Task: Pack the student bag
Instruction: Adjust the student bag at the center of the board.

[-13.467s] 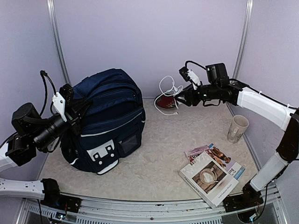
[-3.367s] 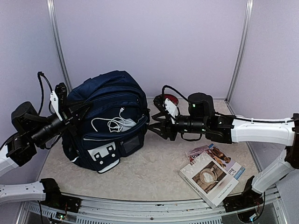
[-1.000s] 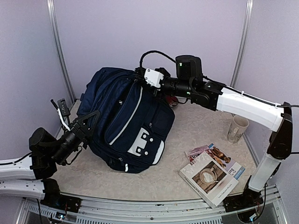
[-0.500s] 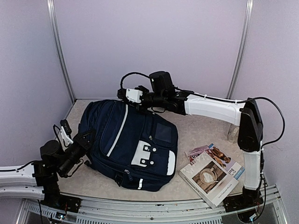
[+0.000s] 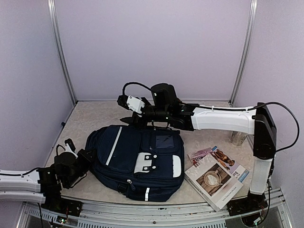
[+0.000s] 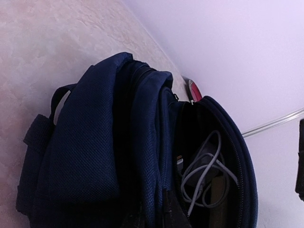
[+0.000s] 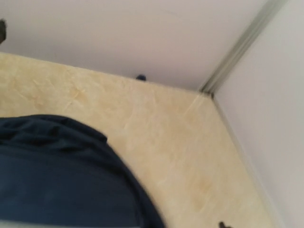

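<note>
The student bag [image 5: 137, 159], navy with white stripes and a white patch, lies flat on the table with its front up. My left gripper [image 5: 82, 158] sits low at the bag's left end, shut on the fabric by the zip. In the left wrist view its dark fingers [image 6: 164, 216] pinch the rim of the open pocket of the bag [image 6: 95, 156], where a white cable [image 6: 209, 171] lies coiled. My right gripper [image 5: 133, 119] hovers open just behind the bag's far edge, holding nothing. In the right wrist view the bag [image 7: 57, 180] fills the lower left and only two fingertips show.
A book on a magazine [image 5: 216, 175] lies at the front right. A beige cup [image 5: 236, 138] stands behind the right forearm. A red object [image 6: 194, 89] peeks out beyond the bag. Metal corner posts [image 7: 237, 47] and walls ring the table.
The bag has dropped from tilted to flat on the table. My right gripper opened and let go of its top edge. My left arm sank lower, still gripping.
</note>
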Available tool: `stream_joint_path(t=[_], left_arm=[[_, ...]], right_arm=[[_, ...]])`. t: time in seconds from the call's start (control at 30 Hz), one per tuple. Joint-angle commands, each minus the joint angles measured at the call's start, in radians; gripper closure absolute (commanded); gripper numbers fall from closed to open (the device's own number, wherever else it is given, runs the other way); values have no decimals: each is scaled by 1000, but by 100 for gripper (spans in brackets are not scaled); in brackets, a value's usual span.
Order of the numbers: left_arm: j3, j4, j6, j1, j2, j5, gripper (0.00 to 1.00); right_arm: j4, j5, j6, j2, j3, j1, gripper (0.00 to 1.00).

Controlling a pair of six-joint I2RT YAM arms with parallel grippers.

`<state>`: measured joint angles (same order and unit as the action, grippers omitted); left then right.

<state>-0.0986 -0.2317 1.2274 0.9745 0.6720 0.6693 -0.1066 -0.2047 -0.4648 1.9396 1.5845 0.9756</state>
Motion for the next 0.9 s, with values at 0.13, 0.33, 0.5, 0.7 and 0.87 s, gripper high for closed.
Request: stream_joint_path(t=[0.13,0.33,0.5,0.7,0.87], left_arm=[[-138,442,180,19,6,181,28],[-254,439,-56,19,-9,300,12],[-245,241,-296,-93,-19,274,4],[-237,-24,-477,-385,99,-165,5],[-316,-55,-533,-619,368,-599,5]], right_arm=[[403,18,489,-198,-138,36,51],[687,179,645,-233,-178,133,35],[877,242,771,-250,-163,220,32],[1113,312,932,-234,-165,321,1],[1100,335,977,-218,-255,336,0]])
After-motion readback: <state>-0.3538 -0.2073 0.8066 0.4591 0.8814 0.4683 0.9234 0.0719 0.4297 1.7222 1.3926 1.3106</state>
